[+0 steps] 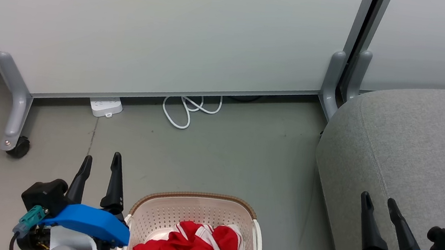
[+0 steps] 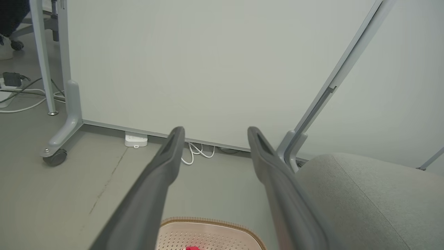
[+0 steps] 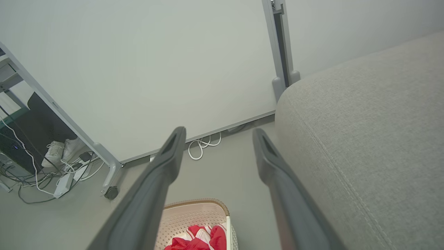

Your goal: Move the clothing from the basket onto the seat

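The left gripper [image 1: 102, 156] and right gripper [image 1: 378, 198] hang spread and empty. The robot should pinch deep into the red, white-striped fabric clothing [image 1: 189, 247] and lift it clear of the cream perforated plastic basket [image 1: 196, 194] before crossing to the grey woven seat [image 1: 415, 159].

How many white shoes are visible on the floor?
2: one shoe and a second shoe beside it, behind the partition, near the cables; others may be hidden.

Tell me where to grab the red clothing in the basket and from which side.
Pinch a raised, crumpled fold atop the red clothing, coming straight down into the open-topped basket. Its walls ring the heap, so a side approach is blocked, and the bunched ridges give something to close on. The open left gripper looks nearer.
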{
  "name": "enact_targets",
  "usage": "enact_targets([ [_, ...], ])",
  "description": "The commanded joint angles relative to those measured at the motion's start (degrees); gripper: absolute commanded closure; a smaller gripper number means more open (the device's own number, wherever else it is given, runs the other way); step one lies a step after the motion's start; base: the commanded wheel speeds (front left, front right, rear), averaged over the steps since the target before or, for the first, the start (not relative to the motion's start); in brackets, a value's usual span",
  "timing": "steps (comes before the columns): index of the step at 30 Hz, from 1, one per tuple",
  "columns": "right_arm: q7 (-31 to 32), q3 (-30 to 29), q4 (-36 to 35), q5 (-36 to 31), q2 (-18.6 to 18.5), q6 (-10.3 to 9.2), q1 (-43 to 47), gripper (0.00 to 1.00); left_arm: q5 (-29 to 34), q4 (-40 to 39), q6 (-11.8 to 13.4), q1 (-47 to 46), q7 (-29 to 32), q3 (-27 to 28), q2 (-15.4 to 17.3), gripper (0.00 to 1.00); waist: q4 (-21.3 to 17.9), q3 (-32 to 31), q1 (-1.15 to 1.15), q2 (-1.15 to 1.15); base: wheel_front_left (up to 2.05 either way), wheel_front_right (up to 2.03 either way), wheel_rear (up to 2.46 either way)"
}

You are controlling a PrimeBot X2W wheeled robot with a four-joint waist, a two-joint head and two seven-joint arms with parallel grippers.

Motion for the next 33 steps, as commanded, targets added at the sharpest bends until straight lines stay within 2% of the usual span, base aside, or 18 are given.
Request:
enact_targets([
  [1,-0.4,0.1,-0.5,-1.2,-0.4,0.11,0.2,0.00,1.1,-0.2,0.1,-1.5,-0.4,-0.1,0.3,0.00,0.0,0.0,0.00,0.00,0.00,0.00,0.00],
  [33,-1.8,0.5,-1.3,-15.5,-0.4,0.14,0.8,0.00,12.2,1.4,1.5,-2.0,-4.1,-2.3,0.3,0.00,0.7,0.2,0.00,0.00,0.00,0.00,0.00],
])
